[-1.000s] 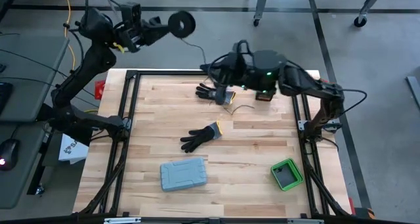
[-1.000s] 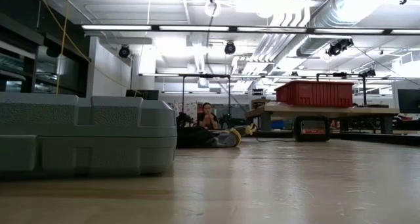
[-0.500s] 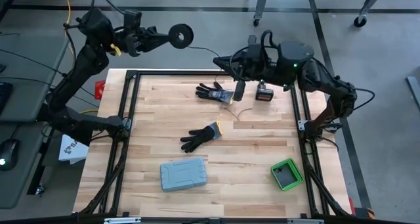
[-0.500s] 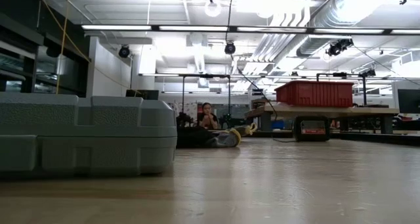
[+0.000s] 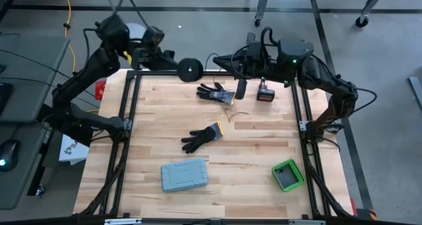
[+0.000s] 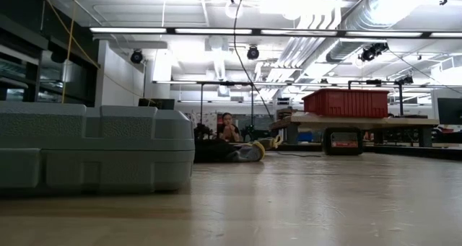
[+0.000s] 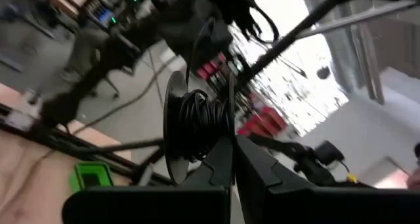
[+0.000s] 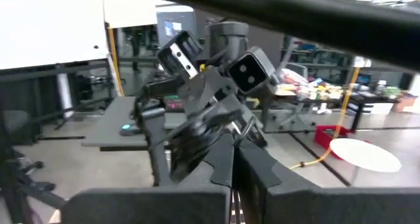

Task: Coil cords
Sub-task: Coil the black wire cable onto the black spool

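Observation:
The cord is a thin dark wire. Most of it is wound into a black ring-shaped coil (image 5: 190, 68) on a round reel (image 7: 197, 122). A loose strand (image 5: 232, 111) trails onto the wood at the far side, and a thin line of it (image 6: 237, 29) hangs in the low view. My left gripper (image 5: 177, 64) is shut on the coil above the table's far rail. My right gripper (image 5: 221, 60) is shut, points toward the table's left and stands just right of the coil, above the far edge. It sees the left gripper with the coil (image 8: 197, 142). My left gripper pinches the reel's rim (image 7: 220, 142) between its two fingers, coming level from the table's left. The reel lies roughly flat, lifted clear of the table. My right gripper is shut where the strand runs past its fingertips (image 8: 233, 155). The wire there is thin but can be seen.
Two black gloves lie on the wood, one at the far side (image 5: 212, 91) and one in the middle (image 5: 202, 137). A grey case (image 5: 184, 175) and a green box (image 5: 288, 175) sit near the front. A red-and-black device (image 5: 266, 93) stands under the right arm.
My left gripper has come down and toward the table's right with the coil, from high beyond the far-left corner to the far rail, close to my right gripper. My right gripper first rose from over the far glove toward the far edge, then stayed still.

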{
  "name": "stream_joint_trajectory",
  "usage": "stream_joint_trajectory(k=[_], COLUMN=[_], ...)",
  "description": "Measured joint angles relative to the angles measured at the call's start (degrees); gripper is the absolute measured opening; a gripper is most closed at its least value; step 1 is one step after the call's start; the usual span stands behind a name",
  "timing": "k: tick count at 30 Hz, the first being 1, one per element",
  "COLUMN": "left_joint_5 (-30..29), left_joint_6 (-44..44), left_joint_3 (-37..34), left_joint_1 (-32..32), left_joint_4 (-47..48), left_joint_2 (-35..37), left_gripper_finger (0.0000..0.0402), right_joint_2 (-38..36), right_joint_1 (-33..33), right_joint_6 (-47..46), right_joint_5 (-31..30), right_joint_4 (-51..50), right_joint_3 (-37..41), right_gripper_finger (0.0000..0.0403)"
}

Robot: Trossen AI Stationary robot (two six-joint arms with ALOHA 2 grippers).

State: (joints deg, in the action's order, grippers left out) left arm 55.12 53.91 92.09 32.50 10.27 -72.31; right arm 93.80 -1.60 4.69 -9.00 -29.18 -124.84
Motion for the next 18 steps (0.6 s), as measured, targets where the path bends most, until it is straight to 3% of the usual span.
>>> stream_joint_trajectory(k=[8, 18], left_joint_5=[0.64, 6.5], left_joint_6=[2.87, 16.27], left_joint_3=[0.0, 0.0], left_joint_1=[-5.17, -10.49], left_joint_4=[-3.16, -21.37], left_joint_2=[-3.56, -8.26], left_gripper_finger=[0.0, 0.0], right_joint_2=[0.09, 0.13], right_joint_1=[-0.4, -0.7], right_joint_6=[-1.27, -1.29], right_joint_5=[5.27, 8.74], right_joint_4=[3.05, 3.35], right_joint_3=[0.02, 0.02], right_gripper_finger=[0.0, 0.0])
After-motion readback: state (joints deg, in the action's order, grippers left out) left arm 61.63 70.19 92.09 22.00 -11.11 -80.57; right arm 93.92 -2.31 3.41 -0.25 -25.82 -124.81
